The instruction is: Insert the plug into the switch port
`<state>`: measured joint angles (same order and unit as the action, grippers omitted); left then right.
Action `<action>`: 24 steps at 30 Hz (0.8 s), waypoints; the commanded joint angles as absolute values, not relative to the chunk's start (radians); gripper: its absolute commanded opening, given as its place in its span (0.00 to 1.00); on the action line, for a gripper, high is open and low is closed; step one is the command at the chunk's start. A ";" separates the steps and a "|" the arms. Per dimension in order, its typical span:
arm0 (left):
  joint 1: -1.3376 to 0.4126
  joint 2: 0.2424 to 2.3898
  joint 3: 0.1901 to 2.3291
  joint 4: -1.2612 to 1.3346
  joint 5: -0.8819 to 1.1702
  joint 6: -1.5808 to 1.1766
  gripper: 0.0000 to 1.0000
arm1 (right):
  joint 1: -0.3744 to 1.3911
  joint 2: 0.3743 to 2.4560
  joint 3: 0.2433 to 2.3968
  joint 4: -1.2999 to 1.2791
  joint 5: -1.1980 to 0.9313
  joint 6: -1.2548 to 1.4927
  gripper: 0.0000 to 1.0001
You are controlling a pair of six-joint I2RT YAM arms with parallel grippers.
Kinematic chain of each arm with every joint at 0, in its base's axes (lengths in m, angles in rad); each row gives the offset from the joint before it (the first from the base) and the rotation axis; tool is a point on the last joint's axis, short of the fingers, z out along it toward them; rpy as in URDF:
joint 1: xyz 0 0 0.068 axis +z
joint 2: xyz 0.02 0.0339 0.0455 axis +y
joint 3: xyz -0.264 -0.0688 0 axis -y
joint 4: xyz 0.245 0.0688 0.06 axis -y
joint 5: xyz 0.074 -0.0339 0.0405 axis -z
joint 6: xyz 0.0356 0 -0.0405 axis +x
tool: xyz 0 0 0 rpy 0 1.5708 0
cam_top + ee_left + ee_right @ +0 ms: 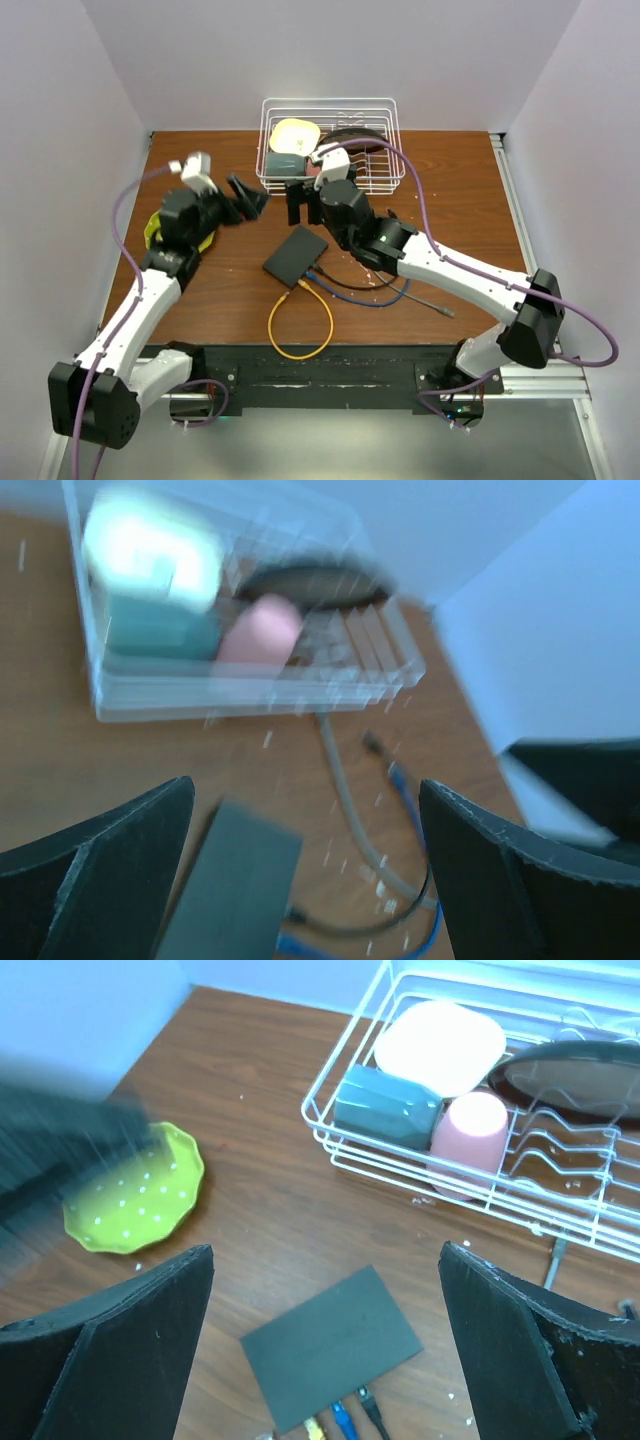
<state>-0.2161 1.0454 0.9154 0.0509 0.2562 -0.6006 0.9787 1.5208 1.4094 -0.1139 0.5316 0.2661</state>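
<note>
The dark grey box (296, 256) lies flat near the middle of the worktop (470, 210), turned so its corners point toward the walls. Its thin side that faces near and right takes a yellow cable (300, 322), a blue cable (350, 296) and a black cable (345, 283). The right wrist view shows their ends lined up along that edge, but the sockets themselves cannot be made out. The yellow cable loops on the near side of the box and reaches over the black strip at the worktop's near edge.

To the near right of the box a thin grey lead ends in a small plug (447, 312), lying loose on the wood and touching neither claw.

The left claw (250, 198) hangs beyond and left of the box with its fingers spread wide and nothing between them. In its own blurred view (307, 790) the box shows in the gap. The right claw (303, 208) hovers just beyond the box's far corner, also spread and holding nothing. Its own view (327, 1250) looks down on the box's top.

Beyond the box a white wire rack (392, 150) holding cups and plates sits against the far edge. A green dotted plate (135, 1195) lies to the left of the box, partly under the left arm. Bare wood shows between the box and the rack, and across the stretch to the right of the box.
</note>
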 commanded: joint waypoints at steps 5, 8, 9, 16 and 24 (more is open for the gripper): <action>-0.210 0.983 0.810 -0.047 0.100 -0.600 1.00 | 0.861 1.528 1.268 -0.064 0.499 0.360 0.98; -0.210 0.979 0.815 -0.035 0.107 -0.584 1.00 | 0.813 1.572 1.282 -0.101 0.494 0.373 0.98; -0.209 0.979 0.816 -0.032 0.110 -0.584 1.00 | 0.804 1.581 1.285 -0.109 0.498 0.373 0.97; -0.209 1.009 0.825 -0.040 0.126 -0.571 1.00 | 0.697 1.681 1.325 -0.169 0.500 0.356 0.95; -0.210 1.039 0.842 -0.051 0.149 -0.546 1.00 | 0.608 1.818 1.331 -0.180 0.479 0.362 0.92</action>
<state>-0.2161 1.0306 0.8036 -0.0723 0.1318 -0.5804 0.6388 1.7756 1.2922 -0.1734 0.4889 0.3496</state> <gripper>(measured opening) 0.997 0.930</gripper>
